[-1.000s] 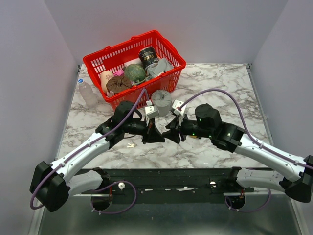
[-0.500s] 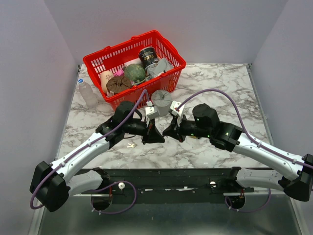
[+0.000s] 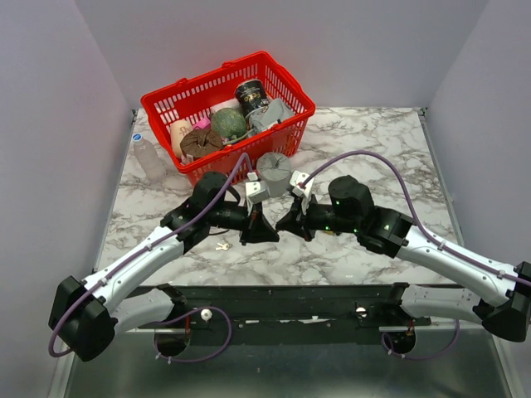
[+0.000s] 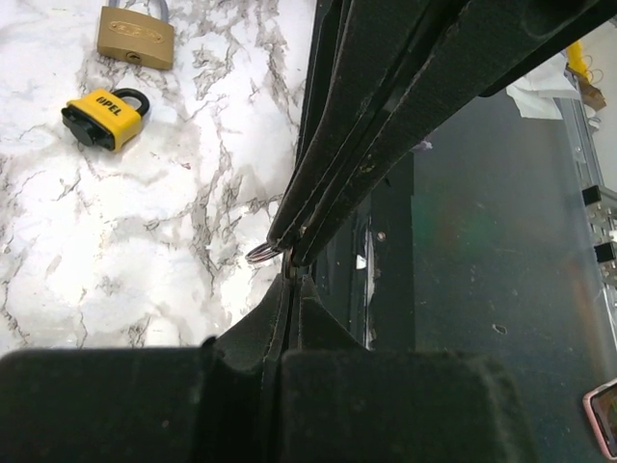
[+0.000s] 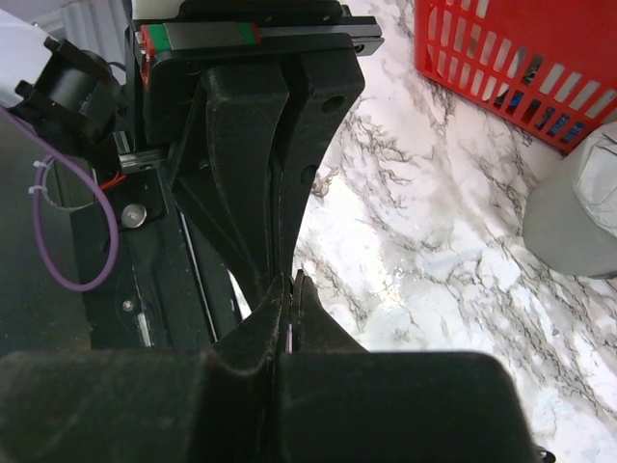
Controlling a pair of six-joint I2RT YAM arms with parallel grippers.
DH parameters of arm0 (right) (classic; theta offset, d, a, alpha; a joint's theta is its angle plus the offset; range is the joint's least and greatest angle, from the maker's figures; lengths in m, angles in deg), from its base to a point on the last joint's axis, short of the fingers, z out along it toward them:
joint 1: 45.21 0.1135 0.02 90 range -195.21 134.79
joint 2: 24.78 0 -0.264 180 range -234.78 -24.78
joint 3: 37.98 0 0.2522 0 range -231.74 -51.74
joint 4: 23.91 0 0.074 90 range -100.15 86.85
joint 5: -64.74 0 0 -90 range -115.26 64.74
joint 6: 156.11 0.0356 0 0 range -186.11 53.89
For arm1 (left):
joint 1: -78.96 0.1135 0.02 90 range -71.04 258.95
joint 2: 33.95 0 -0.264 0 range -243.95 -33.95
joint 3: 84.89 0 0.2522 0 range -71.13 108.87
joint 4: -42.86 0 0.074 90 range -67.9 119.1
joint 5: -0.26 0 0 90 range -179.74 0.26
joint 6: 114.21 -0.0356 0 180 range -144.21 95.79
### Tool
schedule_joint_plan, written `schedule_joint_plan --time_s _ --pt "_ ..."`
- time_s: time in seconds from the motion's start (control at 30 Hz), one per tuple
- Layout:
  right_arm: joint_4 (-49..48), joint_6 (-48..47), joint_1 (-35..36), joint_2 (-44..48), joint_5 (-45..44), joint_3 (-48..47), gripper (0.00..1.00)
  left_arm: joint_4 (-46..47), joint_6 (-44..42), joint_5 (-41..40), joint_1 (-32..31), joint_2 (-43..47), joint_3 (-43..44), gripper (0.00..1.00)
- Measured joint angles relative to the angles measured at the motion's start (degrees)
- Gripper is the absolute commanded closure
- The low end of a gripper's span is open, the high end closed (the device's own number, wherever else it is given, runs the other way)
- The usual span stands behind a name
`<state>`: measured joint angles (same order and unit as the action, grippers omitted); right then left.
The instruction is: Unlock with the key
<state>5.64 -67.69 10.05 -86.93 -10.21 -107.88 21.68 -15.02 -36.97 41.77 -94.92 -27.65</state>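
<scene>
Left gripper (image 4: 289, 280): long black matte fingers pressed together, only a hairline slit between them. Right gripper (image 5: 289, 289): same build, flat pads closed to a thin seam. The two meet nose to nose, tip against tip, over the white grey-veined marble tabletop (image 3: 373, 141). A small round silver metal ring (image 4: 259, 254) pokes out sideways right at the junction. I can't tell which pair pinches it or what hangs on it. Two small silver keys lie flat on the marble, back along the left gripper beside its wrist and apart from the fingers. Ahead and left of the left tips, in the left wrist view, a chunky yellow-cased padlock with black shackle (image 4: 104, 116) lies flat. Just beyond it is a plain rectangular brass padlock with grey steel shackle (image 4: 137, 37), near the yellow one but not touching. Past both tips a matte grey cylinder (image 3: 274, 172) stands upright. It sits just in front of the red plastic lattice basket (image 3: 286, 131), which holds mixed items.
</scene>
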Motion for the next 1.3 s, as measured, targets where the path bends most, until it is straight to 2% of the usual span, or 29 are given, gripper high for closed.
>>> schedule_joint_plan --time_s 0.03,0.1,0.13,0.23,0.33,0.7,0.77,0.87,1.3 --pt "0.0 0.0 0.0 0.1 0.2 0.0 0.85 0.0 -0.1 0.3 0.0 0.1 0.0 1.00" --pt "0.2 0.0 -0.3 0.5 0.9 0.0 0.76 0.0 -0.3 1.0 0.0 0.3 0.0 1.00" --pt "0.3 0.1 -0.4 0.6 1.5 0.0 0.66 0.0 -0.4 1.2 0.0 0.5 0.0 1.00" --pt "1.4 0.1 -1.3 1.0 2.3 0.0 0.52 -0.6 -0.8 1.5 -0.1 1.1 0.0 1.00" --pt "3.1 0.0 -1.8 1.0 1.9 0.0 0.47 -1.3 -1.2 1.5 0.0 1.4 0.0 1.00" --pt "6.3 -0.6 -1.8 1.5 1.6 -1.8 0.44 -2.2 -1.6 1.5 0.0 1.5 0.1 1.00" --pt "5.7 -0.4 -1.9 1.9 2.7 -1.8 0.35 -2.2 -1.6 1.5 0.0 1.4 0.1 1.00" --pt "5.0 -0.1 -1.9 1.6 4.3 -1.8 0.33 -2.2 -1.7 1.5 0.0 1.4 0.2 1.00" --pt "3.7 0.7 -1.9 -1.7 7.5 -1.8 0.46 -2.2 -1.7 1.5 0.0 1.2 0.2 1.00"
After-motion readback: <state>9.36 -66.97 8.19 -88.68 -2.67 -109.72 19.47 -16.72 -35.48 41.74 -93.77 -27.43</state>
